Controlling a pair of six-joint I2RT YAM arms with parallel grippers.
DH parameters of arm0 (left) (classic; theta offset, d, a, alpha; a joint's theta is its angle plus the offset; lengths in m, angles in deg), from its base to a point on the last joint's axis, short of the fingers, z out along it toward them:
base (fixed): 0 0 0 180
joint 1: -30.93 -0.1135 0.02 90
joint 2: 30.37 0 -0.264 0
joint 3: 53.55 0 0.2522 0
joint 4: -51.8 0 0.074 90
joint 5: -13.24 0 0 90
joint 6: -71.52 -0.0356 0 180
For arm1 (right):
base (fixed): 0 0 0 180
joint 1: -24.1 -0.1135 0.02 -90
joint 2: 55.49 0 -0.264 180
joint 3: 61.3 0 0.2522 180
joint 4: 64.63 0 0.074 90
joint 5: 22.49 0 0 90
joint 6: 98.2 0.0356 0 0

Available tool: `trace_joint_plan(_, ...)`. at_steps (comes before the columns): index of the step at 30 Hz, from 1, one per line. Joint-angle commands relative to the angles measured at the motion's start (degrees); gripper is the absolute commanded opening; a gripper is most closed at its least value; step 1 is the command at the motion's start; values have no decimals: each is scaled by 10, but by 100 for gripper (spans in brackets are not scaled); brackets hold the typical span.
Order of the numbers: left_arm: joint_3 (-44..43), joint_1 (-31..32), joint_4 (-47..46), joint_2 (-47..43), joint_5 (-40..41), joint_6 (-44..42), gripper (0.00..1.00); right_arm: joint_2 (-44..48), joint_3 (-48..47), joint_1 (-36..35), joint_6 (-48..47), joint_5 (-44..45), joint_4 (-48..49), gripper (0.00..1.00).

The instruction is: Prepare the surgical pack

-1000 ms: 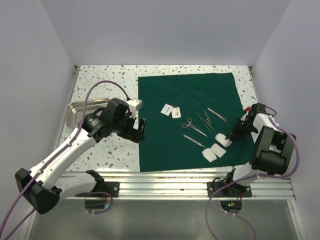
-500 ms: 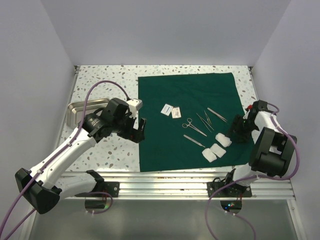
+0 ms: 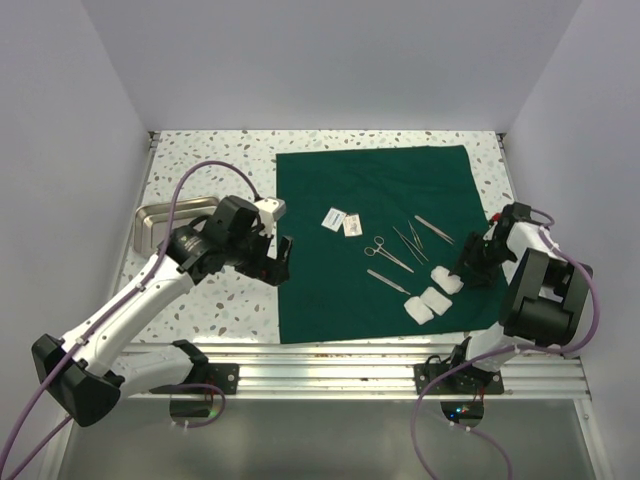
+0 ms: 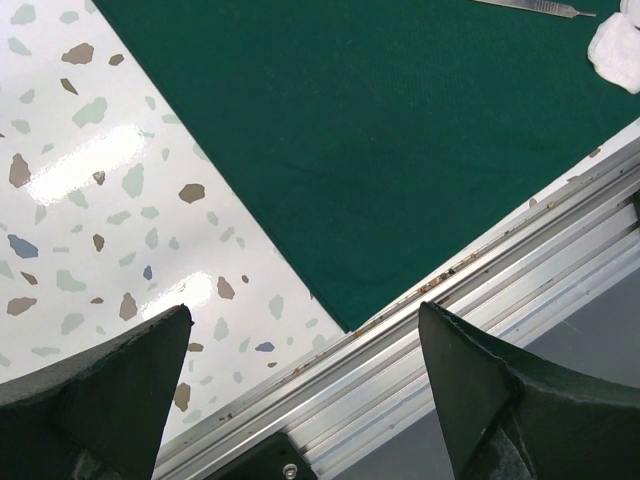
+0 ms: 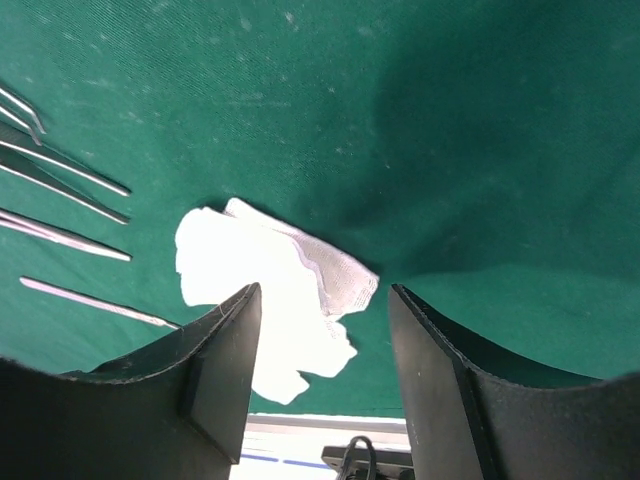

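Illegibly printed packets (image 3: 333, 218) on surgical pack (image 3: 380, 190)

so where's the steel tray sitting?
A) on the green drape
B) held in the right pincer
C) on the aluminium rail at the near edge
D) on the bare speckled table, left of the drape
D: the top view shows the tray lying on the speckled table, left of the drape and partly behind the left arm.
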Motion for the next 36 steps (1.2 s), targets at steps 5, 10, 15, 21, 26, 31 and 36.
trace_joint_plan(5, -15, -3, -6, 8, -5, -12, 100, -13, 10, -6, 3, -3, 16, 57)
trace_joint_plan(10, -15, -4, -9, 10, -5, -12, 99, -20, 9, -7, 5, -7, 20, 57)
trace_joint_plan(15, -14, -4, -10, 11, -6, -13, 99, -30, 9, -14, 9, -6, 23, 57)
trace_joint_plan(21, -12, -3, -10, 13, -6, -13, 100, -38, 7, -19, 18, -2, 31, 53)
trace_joint_plan(26, -12, -3, -12, 14, -6, -14, 99, -31, 0, -21, 23, 4, 27, 45)
trace_joint_plan(31, -14, -4, -12, 12, -5, -14, 99, -24, -6, -21, 24, 8, 18, 40)
trace_joint_plan(36, -13, -4, -10, 9, -4, -14, 100, -18, -13, -21, 21, 11, 6, 39)
